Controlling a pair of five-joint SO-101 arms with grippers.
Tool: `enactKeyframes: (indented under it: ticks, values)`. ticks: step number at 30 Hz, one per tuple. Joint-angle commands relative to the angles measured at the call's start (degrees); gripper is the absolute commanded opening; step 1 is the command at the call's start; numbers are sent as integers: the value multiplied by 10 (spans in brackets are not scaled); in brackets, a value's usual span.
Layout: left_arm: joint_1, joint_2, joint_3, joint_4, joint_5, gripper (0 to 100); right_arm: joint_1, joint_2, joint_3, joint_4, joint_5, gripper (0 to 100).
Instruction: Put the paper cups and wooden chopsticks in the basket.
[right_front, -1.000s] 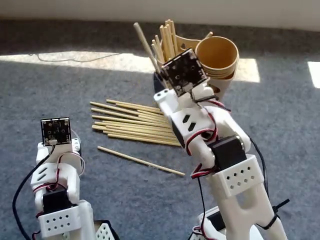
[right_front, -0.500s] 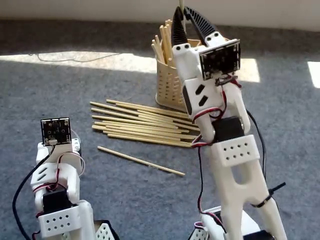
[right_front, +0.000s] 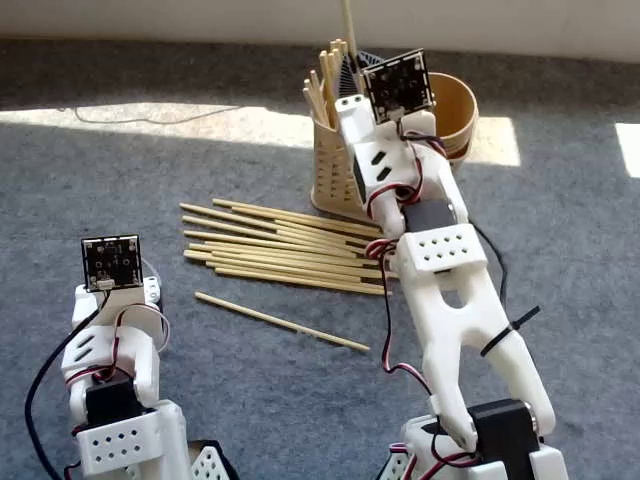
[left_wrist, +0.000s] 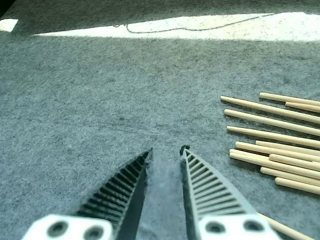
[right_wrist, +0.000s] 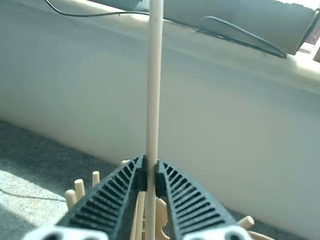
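Right gripper (right_wrist: 151, 172): clenched on one pale, round wooden chopstick (right_wrist: 154, 75), pinched between the ribbed black fingertips. The stick stands upright over the cream perforated basket (right_front: 330, 178) at the far centre, which already holds other sticks.
Left gripper (left_wrist: 167, 150): released, jaws a little apart with nothing between them, hovering over the grey carpet (left_wrist: 90, 90) at the near left.
Loose wooden chopsticks (right_front: 285, 250): a flat bundle on the carpet, just on the near side of the basket. One single chopstick (right_front: 282, 320) lies apart from it, nearer.
Brown paper cups (right_front: 458, 105): stacked at the basket's right side.
Handling, chopstick: probably light, stiff, smooth and round, so it may swivel or slip in a two-point pinch. A hold near mid-length looks steadier than one at an end.
Handling, cups: probably light and thin-walled, easily crushed. Take the rim with gentle pressure.
Hidden: the right arm covers the basket's right half, so whether the cups stand inside it or beside it cannot be told, nor how many there are. The held stick's lower end sits behind the fingers. Its top is cut off in both the high and right wrist views.
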Motion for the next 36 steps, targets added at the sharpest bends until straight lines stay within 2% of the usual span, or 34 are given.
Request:
enactKeyframes:
  ticks: [1, 4, 8, 10, 13, 27, 33, 36]
  values:
    - [-7, -6, -2, -12, -4, 106, 5, -5, -17, -19, -6, 4]
    - [-7, -6, -2, -12, -4, 106, 4, -7, 0, -15, -6, 31]
    - [-7, -6, -2, -12, -4, 106, 4, -8, 17, -14, -6, 150]
    - [-7, -6, -2, -12, -4, 106, 5, -9, 19, -6, -6, 151]
    - [-7, -6, -2, -12, -4, 106, 5, -27, 19, 60, -6, 151]
    - [-7, -6, -1, -12, -4, 106, -1, -219, 18, 294, -6, 151]
    - [-7, -6, -1, -12, -4, 106, -49, -273, 18, 411, -4, 149]
    - [-7, -6, -2, -12, -2, 106, -73, -289, 18, 451, -3, 108]
